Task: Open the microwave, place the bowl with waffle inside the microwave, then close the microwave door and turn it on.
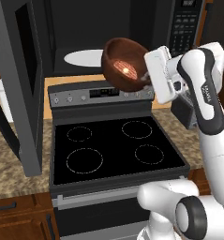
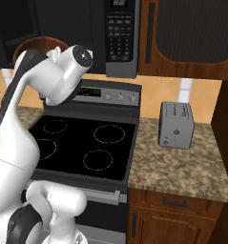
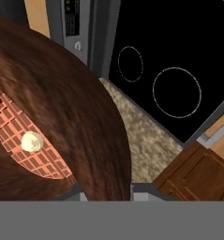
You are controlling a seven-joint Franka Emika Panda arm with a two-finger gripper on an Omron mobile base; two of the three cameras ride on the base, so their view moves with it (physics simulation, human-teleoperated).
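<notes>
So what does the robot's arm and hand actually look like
The glossy white robot arm is built of rounded, tube-like segments with dark grey bands and round dark caps at the joints; one long dark stripe carries small pale lettering too small to read. Its boxy white hand has a squared casing and small dark finger tips. No loose cables show.

- The white arm (image 2: 44, 86) bends across the left, over the black stove top (image 2: 82, 143).
- A brown bowl (image 2: 36, 45) peeks out behind the arm's upper link.
- The microwave (image 2: 121, 38) keypad hangs above the stove's control panel.
- A grey toaster (image 2: 176, 125) stands on the speckled surface (image 2: 177, 167), right of the stove.
</notes>
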